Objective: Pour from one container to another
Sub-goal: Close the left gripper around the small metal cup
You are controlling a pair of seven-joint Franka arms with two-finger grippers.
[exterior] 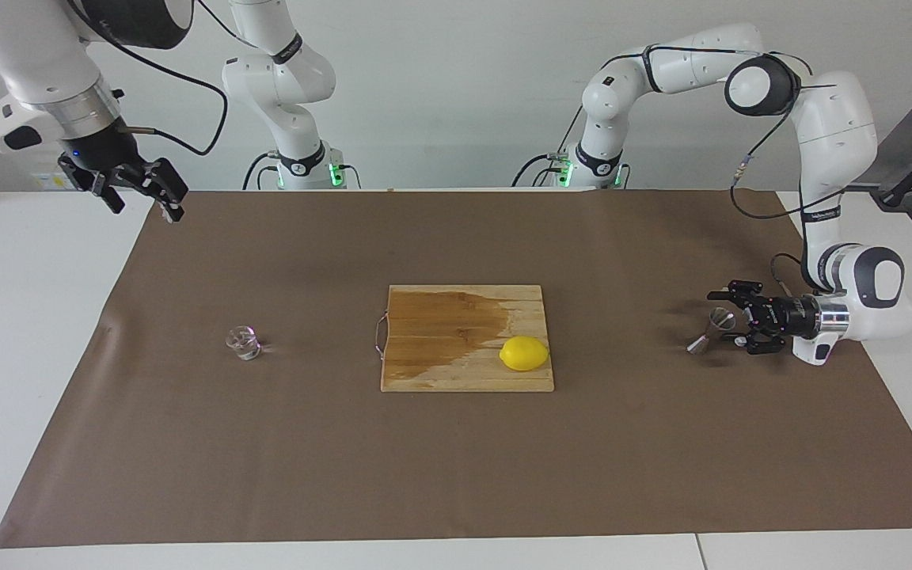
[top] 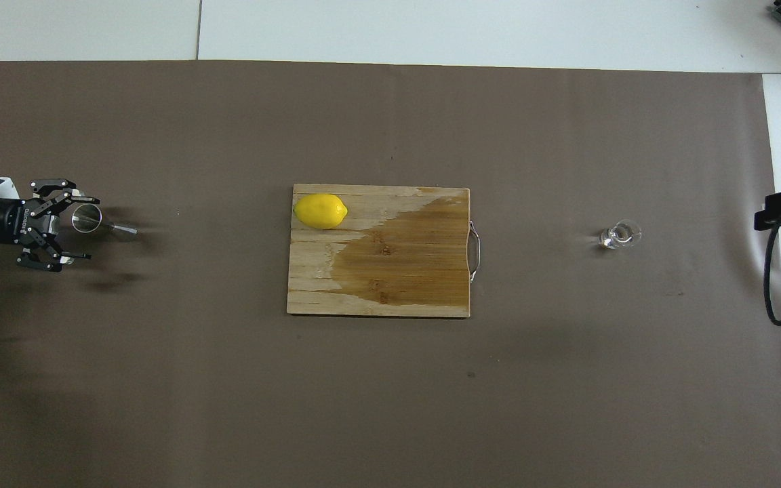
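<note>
At the left arm's end of the bench (exterior: 44, 332), on smooth brown paper (exterior: 456, 467), I see the steel jigger (exterior: 711, 330), hourglass-shaped and shiny, standing just beside my left claw (exterior: 729, 319). That claw lies level and low with its fingers spread, the jigger at their tips; I cannot tell whether they touch it. Toward the right arm's end stands the tiny clear glass cup (exterior: 243, 342), round and short, alone with open paper all around. My right claw (exterior: 142, 190) hangs high over that end of the paper, fingers spread, holding nothing. Between the two vessels lies a rectangular wooden cutting board (exterior: 440, 372), darkly stained across part, with a glossy yellow lemon (exterior: 524, 353) at one corner.
</note>
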